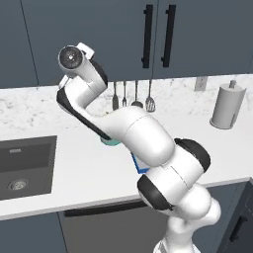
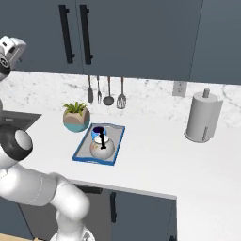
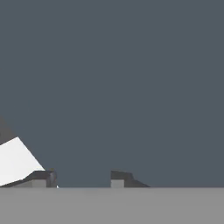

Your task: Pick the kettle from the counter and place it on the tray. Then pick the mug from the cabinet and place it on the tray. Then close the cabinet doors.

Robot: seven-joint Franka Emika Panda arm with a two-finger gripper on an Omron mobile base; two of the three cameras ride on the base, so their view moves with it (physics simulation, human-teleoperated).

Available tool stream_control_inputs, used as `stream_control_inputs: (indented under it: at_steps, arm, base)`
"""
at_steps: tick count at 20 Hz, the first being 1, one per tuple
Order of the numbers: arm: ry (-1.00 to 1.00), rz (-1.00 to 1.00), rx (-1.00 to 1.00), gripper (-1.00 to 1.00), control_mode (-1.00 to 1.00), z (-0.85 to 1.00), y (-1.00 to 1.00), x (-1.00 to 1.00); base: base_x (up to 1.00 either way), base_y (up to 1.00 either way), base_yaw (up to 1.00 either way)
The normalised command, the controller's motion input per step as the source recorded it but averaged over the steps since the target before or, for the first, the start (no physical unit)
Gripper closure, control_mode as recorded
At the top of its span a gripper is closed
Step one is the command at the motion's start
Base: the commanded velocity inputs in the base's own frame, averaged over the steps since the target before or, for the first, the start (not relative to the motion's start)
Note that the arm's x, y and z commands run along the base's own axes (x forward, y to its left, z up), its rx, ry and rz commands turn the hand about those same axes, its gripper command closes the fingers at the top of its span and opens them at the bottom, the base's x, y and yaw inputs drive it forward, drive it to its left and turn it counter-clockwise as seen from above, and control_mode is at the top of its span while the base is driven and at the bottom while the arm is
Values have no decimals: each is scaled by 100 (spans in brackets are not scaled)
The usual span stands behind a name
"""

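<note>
No writing, label, brand, number or sign can be read anywhere — not on the cabinet doors [image 2: 132, 33], the kettle [image 2: 102, 148], the tray [image 2: 84, 149], the paper-towel roll [image 2: 203, 116] or the wall outlet [image 2: 179, 88] — all surfaces are plain.

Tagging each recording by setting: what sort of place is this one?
A rendered kitchen, it seems: a dark sink set into the white speckled counter, metal cooking utensils hanging on the backsplash, and dark slate wall cabinet doors with black bar handles above.
</note>
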Motion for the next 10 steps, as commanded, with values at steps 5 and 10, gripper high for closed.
stream_control_inputs:
  at_steps: [5,10]
  arm:
    - [-5,20,18,-100,-100,-23,-69,87]
    - [-3,17,14,-100,-100,-25,-56,68]
  base:
    - [0,0,0]
    - [0,0,0]
